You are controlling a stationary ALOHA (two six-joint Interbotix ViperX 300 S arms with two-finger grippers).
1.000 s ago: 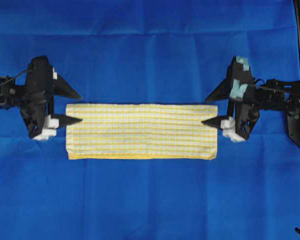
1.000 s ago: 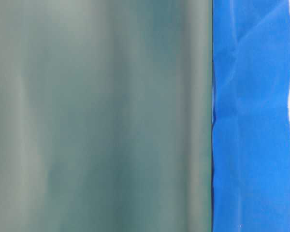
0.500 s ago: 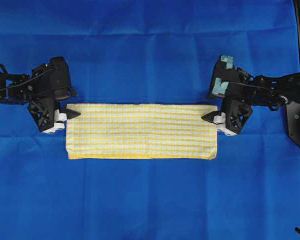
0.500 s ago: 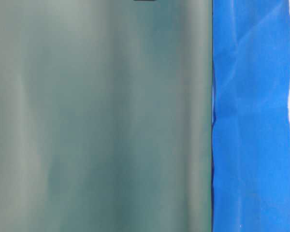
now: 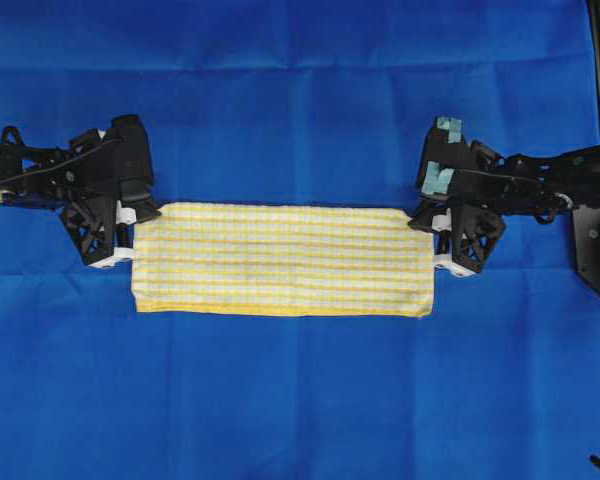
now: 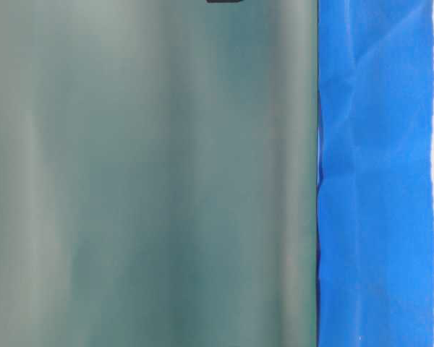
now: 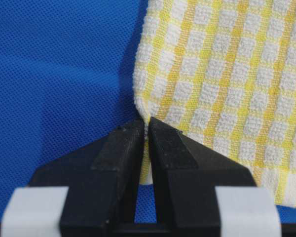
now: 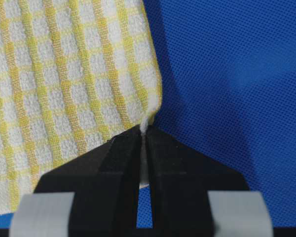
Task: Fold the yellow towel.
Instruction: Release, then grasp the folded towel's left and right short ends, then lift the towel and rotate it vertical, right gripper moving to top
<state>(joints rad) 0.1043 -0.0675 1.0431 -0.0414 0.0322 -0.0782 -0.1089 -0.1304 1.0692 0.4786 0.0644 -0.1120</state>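
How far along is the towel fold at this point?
Done: the yellow towel lies as a long narrow band on the blue cloth, apparently folded once already. In hand: the left gripper and right gripper are each shut on a far corner of the towel at its short ends. Left: lifting those corners and laying them over for the next fold.

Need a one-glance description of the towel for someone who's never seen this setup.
A large plain blue cloth covers the whole work surface. At its middle lies the yellow towel, a long flat rectangle between the left end effector and right end effector, each shut on a far corner. It is the only patterned thing: fine yellow-and-white checks with a solid yellow hem along the near edge.
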